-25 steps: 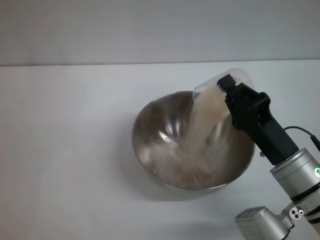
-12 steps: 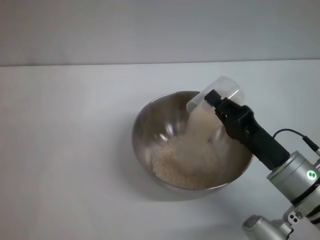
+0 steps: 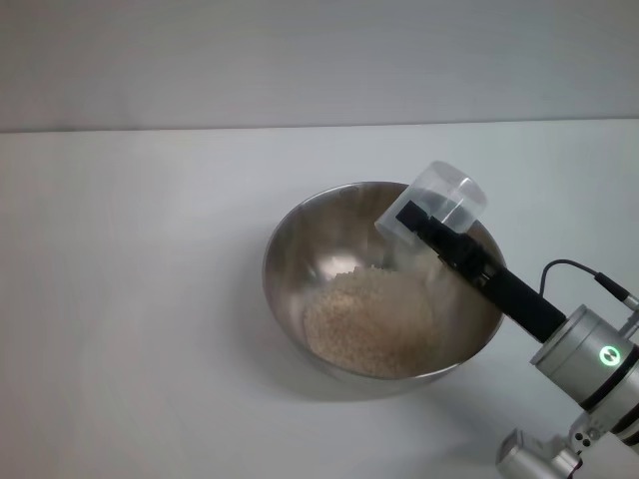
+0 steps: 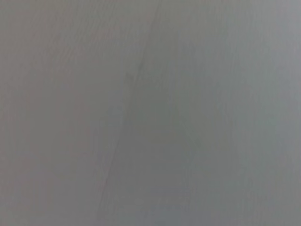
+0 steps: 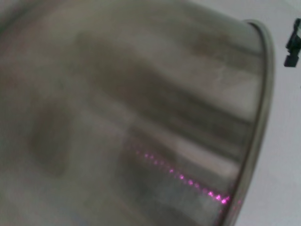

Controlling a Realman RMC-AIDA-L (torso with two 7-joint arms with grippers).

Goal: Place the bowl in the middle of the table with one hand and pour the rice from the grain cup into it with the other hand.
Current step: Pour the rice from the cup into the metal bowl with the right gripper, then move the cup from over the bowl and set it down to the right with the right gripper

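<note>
- While the grain cup (image 3: 443, 203) hangs tipped over the far right part of the bowl (image 3: 290, 261), no grains show inside its clear wall; its mouth faces down and leftward toward the bowl's inside, and its closed base points up and to the right.
- Right gripper (image 3: 417, 224): black fingers clamped on the grain cup, gripping it at the side nearest the arm. The black gripper body and silver wrist run from the lower right corner of the head view up to the cup, crossing above the bowl's right rim.
- Bowl sits on the table (image 3: 130, 299), a little right of the middle of the head view, upright, with its rim level.
- Rice (image 3: 369, 319) lies as a pale mound on the bowl's floor, piled toward the near side. The far inner wall above it is bare shiny steel.
- Right wrist view: filled by the bowl's brushed steel wall (image 5: 141, 108), with the rim curving along one side and a row of small pink light dots across the metal. White table (image 5: 287, 155) shows beyond the rim. A small dark object sits at the picture's edge; I cannot tell what it is.
- Left gripper: not seen in any view. The left wrist view shows only a flat grey surface, with nothing identifiable.
</note>
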